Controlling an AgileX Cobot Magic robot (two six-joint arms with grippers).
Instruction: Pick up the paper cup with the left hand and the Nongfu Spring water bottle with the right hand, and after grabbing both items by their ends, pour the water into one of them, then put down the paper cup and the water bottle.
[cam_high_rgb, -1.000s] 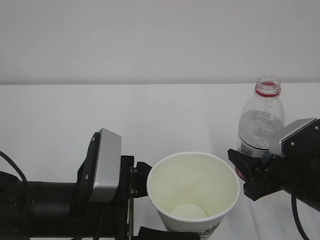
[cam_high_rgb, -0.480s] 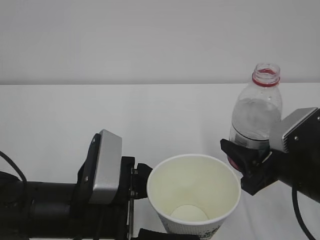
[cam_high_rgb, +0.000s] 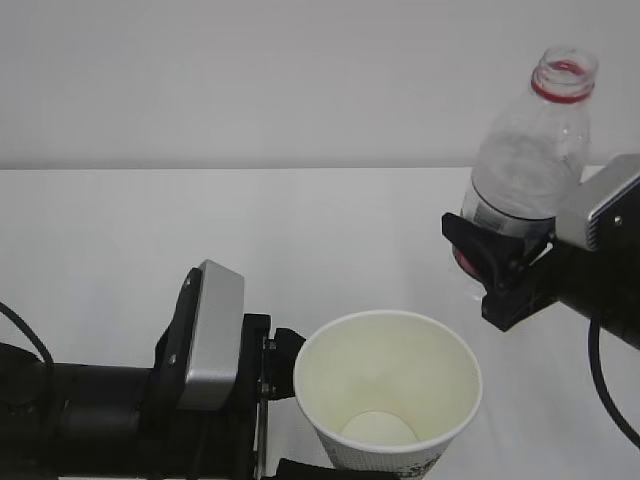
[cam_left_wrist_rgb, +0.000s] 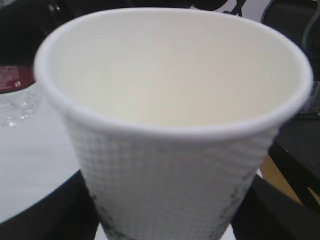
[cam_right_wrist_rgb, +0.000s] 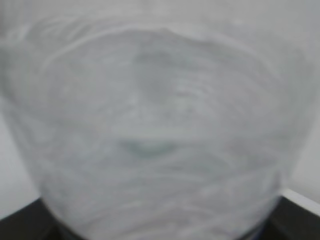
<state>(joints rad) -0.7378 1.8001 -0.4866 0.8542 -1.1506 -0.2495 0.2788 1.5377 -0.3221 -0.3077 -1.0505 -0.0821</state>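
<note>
**Both items gripped and lifted; pour not yet begun**

Left tool (cam_high_rgb: 268, 400) is closed around the paper cup (cam_high_rgb: 388, 390), black jaws on either side of the lower wall, as the left wrist view shows. Cup is upright, mouth open upward, at the lower centre of the exterior view. Interior looks dry and cream; no liquid visible at the bottom.

Right tool (cam_high_rgb: 492, 268) is clamped on the Nongfu Spring water bottle (cam_high_rgb: 525, 160), gripping low on the body near the label band. Bottle is raised clear of the white counter (cam_high_rgb: 150, 230), above and to the right of the cup, leaning slightly right, with the uncapped red-ringed neck uppermost. The right wrist view is filled by blurred ribbed plastic; the water level cannot be read there or in the exterior view.

Step in hand, as judged: bring the bottle mouth over the cup and tip.

Notes for doing it well:
- Move the neck across until it sits above the cup's opening before rotating; at present it lies right of the rim
- Tilt slowly toward the left, so flow starts as a thin stream, not a gulp
- Keep the cup level and steady; a squeezed paper wall could deform
- Hold the neck close above the rim without touching
</note>
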